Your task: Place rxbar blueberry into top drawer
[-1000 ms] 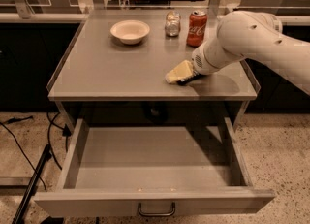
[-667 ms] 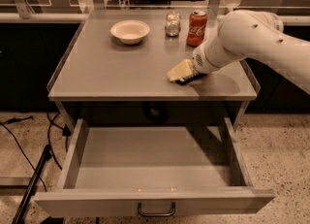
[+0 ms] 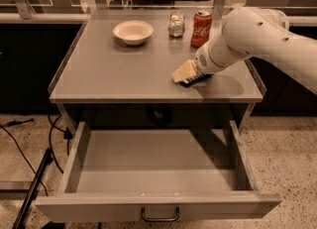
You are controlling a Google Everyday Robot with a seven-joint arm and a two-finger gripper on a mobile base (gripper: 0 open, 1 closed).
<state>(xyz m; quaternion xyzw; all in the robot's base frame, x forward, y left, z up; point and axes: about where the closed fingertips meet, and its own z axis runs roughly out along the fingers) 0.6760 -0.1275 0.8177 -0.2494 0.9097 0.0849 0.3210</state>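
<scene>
My gripper (image 3: pixel 184 71) is low over the right front part of the grey counter (image 3: pixel 109 69), at the end of the white arm (image 3: pixel 257 34) that reaches in from the right. A thin dark strip (image 3: pixel 194 80) lies on the counter right under the gripper's pale tip. It looks like the rxbar blueberry and is mostly hidden by the gripper. The top drawer (image 3: pixel 153 161) stands pulled fully out below the counter. Its plain grey inside holds nothing. A dark pull handle (image 3: pixel 160 217) sits on its front panel.
At the back of the counter stand a white bowl (image 3: pixel 132 31), a small silver can (image 3: pixel 176 24) and a red soda can (image 3: pixel 201 28). Black cables (image 3: pixel 49 143) hang down to the floor on the left of the drawer.
</scene>
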